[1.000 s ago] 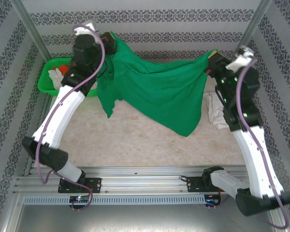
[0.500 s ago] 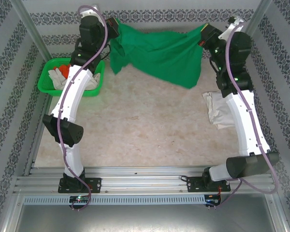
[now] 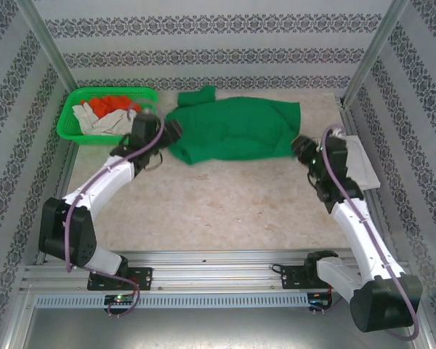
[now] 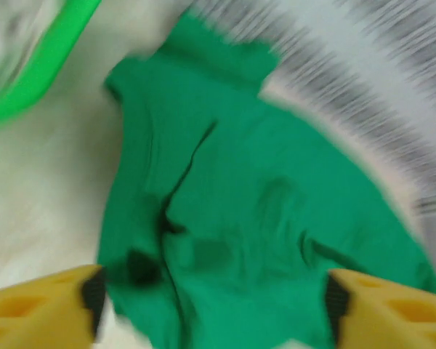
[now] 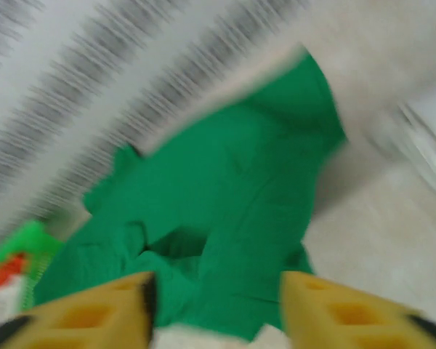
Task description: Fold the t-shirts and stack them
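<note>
Place: a robot test cell in a lab or workshop, not a home.
Frame: silver slotted aluminium rails (image 3: 218,276) along the near edge; bare metal corner posts (image 3: 381,43) rising at the back.
Walls: flat panels with a grey ornamental striped print (image 3: 218,51) on three sides.
Surface: beige marbled tabletop (image 3: 225,203).
Machines: two white-and-black robot arms (image 3: 105,178) bolted to the rails.

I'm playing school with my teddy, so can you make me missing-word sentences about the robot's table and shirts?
The t-shirt lying in front of both grippers on the table is dark ____.
The mesh basket sits in the table's far ____ corner.
In the basket, the crumpled cloth beside the off-white cloth is ____.
The left gripper and right gripper both have jaws standing ____.
Missing words: green, left, orange, open.
</note>
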Robot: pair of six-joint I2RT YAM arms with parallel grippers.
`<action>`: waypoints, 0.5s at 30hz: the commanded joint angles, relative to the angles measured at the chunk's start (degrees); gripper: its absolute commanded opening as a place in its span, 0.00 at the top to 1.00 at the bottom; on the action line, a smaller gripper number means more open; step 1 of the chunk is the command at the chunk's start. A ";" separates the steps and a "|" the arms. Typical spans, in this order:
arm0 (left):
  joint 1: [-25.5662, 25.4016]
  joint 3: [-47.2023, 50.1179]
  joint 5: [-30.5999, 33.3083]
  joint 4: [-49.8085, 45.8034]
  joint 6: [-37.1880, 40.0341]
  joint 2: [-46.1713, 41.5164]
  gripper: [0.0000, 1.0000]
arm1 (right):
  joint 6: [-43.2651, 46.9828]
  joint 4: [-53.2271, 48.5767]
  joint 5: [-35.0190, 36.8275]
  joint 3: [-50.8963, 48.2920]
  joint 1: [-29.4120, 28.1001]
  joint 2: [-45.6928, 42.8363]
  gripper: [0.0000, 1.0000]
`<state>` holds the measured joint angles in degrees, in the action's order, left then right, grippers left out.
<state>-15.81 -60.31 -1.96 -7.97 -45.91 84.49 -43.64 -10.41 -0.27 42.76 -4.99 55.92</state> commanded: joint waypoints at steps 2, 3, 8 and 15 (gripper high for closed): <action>-0.61 7.90 5.73 -1.80 -3.51 -4.10 0.00 | -3.19 -1.28 4.68 -7.82 0.43 -2.86 0.23; -0.62 8.39 6.39 -2.54 -3.34 -3.61 0.00 | -2.84 -1.04 4.75 -8.51 0.52 -2.36 0.22; -1.08 5.97 5.59 -2.65 -4.64 1.87 0.00 | 0.80 0.69 1.13 -7.07 0.41 5.57 0.21; -2.60 -11.59 2.85 -11.43 -4.86 17.36 0.05 | 5.55 1.29 -2.78 2.15 -4.72 19.50 0.21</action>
<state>-17.50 -66.19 1.56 -13.56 -49.93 97.49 -41.12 -10.83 -1.19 40.73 -7.40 73.17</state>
